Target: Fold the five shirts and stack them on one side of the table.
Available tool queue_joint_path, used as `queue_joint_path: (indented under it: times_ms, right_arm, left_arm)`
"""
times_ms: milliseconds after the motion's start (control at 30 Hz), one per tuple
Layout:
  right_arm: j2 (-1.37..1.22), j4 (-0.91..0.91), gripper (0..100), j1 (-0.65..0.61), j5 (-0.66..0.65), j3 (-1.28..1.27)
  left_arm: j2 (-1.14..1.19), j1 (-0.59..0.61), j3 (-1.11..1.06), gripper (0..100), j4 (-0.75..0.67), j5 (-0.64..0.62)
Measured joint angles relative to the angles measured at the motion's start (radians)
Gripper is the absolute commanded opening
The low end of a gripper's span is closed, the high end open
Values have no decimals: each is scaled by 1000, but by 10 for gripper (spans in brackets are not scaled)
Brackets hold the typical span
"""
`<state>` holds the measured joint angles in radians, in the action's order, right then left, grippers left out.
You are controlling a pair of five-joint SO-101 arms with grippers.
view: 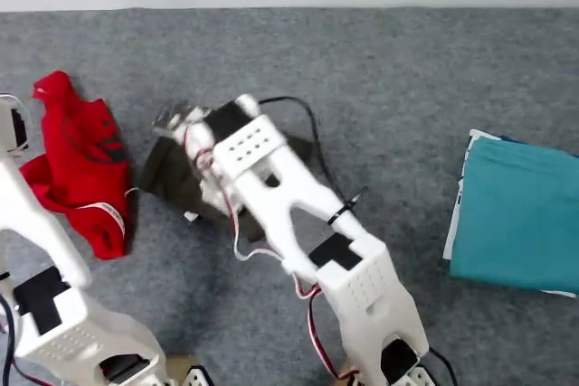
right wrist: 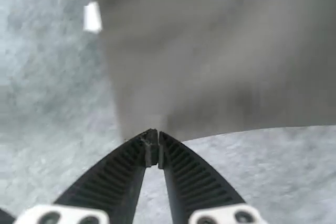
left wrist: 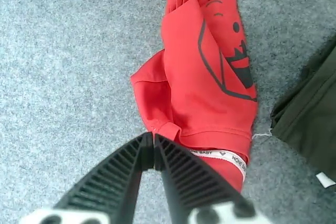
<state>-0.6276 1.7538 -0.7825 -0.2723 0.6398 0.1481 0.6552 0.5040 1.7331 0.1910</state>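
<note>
A crumpled red shirt [view: 86, 160] with a black face print lies at the left of the grey table. In the left wrist view my left gripper [left wrist: 153, 139] is shut, its tips in the air, clear of the red shirt [left wrist: 199, 87]; pinched cloth does not show between them. To the right lies a bunched dark olive shirt [view: 172, 178]. Above it my right gripper [view: 201, 133] reaches from the middle. In the right wrist view that gripper [right wrist: 154, 148] is shut and empty above a corner of the dark shirt [right wrist: 210, 66], which lies close and blurred on the table.
A folded teal shirt [view: 516, 214] tops a small stack at the right edge, with white and blue cloth edges peeking out beneath. My left arm [view: 27, 205] runs up the left side. Grey felt table [view: 398, 79] lies bare between the dark shirt and the stack.
</note>
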Motion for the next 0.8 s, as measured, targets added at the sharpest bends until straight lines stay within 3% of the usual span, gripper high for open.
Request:
queue_joint_path:
  times_ms: [367, 600, 800]
  right_arm:
    - [-133, -107, 9, -28, 32, -112]
    - [-135, -2, 9, -29, 32, 91]
    - [-25, 0, 13, 20, 32, 115]
  left_arm:
    - [0, 2, 0, 6, 0, -14]
    - [0, 2, 0, 6, 0, -28]
    - [0, 2, 0, 6, 0, -28]
